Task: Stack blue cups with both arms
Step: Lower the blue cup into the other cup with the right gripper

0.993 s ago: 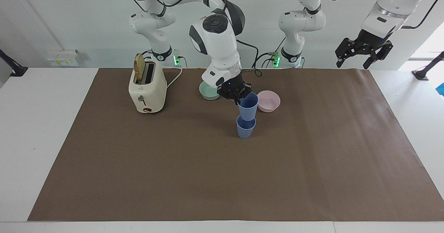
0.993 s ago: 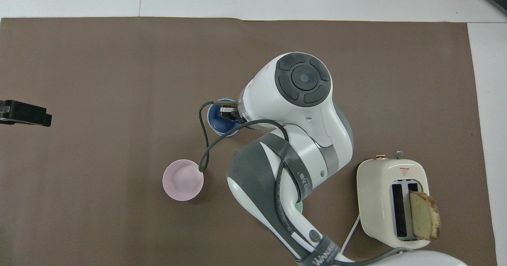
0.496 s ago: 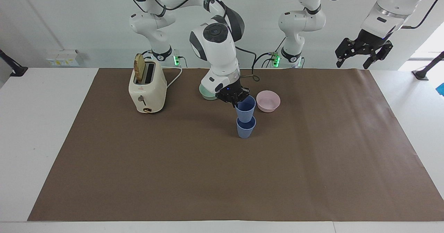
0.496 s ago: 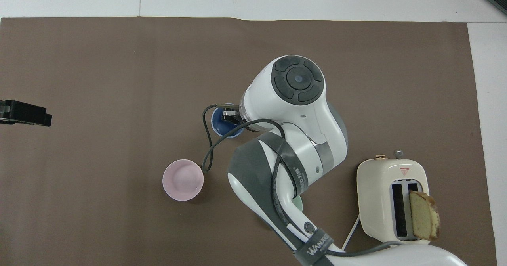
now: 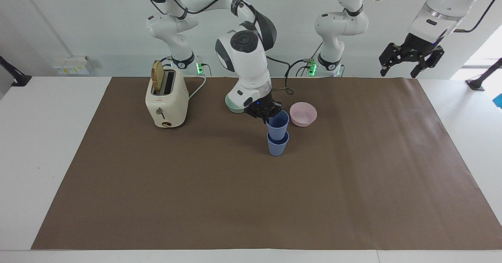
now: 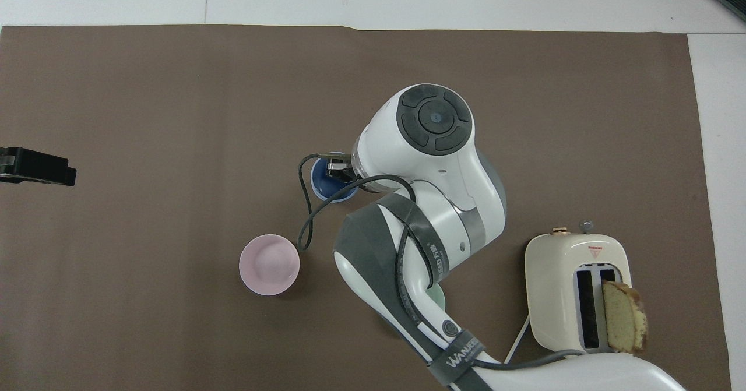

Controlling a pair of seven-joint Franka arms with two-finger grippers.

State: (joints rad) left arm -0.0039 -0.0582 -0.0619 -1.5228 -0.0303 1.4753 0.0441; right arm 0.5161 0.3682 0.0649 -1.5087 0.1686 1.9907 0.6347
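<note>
Brown paper mat [image 5: 251, 200] covers most of my white bench [image 5: 47, 145], plain white wall up top. By the robots' edge there's a cream toaster [image 5: 166, 100] with bread, a mint bowl [image 5: 234, 105] and a pink bowl [image 5: 303, 114]. Mid-mat, my right gripper [image 5: 269, 115] pinches the rim of the upper cup [image 5: 277, 124], on its way into the lower cup [image 5: 277, 145]; both matte, tapered. Left gripper [image 5: 411, 57] waits, fingers spread, over the mat's left end.

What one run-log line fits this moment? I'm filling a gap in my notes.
phase: stacking | right gripper: shut on upper blue cup, being lowered into lower blue cup | left gripper: open, waiting above the table's edge
</note>
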